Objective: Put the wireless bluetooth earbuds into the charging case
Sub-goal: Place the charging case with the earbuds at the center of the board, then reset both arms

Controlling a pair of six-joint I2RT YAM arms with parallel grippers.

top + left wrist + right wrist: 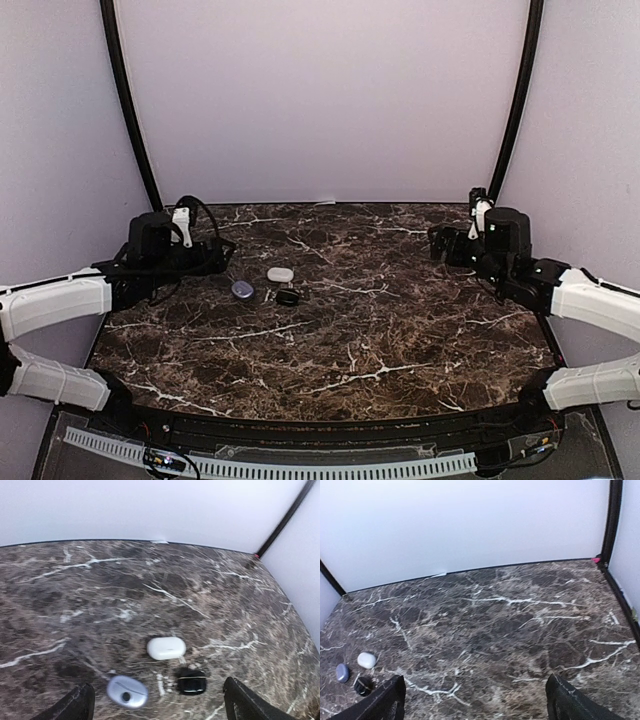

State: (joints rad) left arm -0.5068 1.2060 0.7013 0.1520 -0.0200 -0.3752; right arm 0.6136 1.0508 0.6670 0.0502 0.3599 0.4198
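Observation:
Three small pebble-shaped cases lie left of centre on the marble table: a white case [280,274], a lavender case [242,289] and a black case [288,296]. All three look closed. No loose earbuds show in any view. My left gripper [222,250] hovers just left of and behind the cases, open and empty. In the left wrist view the white case [166,648], the lavender case [127,691] and the black case [192,682] lie between its spread fingers [75,706]. My right gripper [438,243] is open and empty at the far right; its view shows the cases far left, with the white case [366,660].
The dark marble table [380,330] has white walls behind and at both sides, with black posts in the back corners [130,110]. The lavender case [342,672] and black case [363,685] sit near the left edge of the right wrist view.

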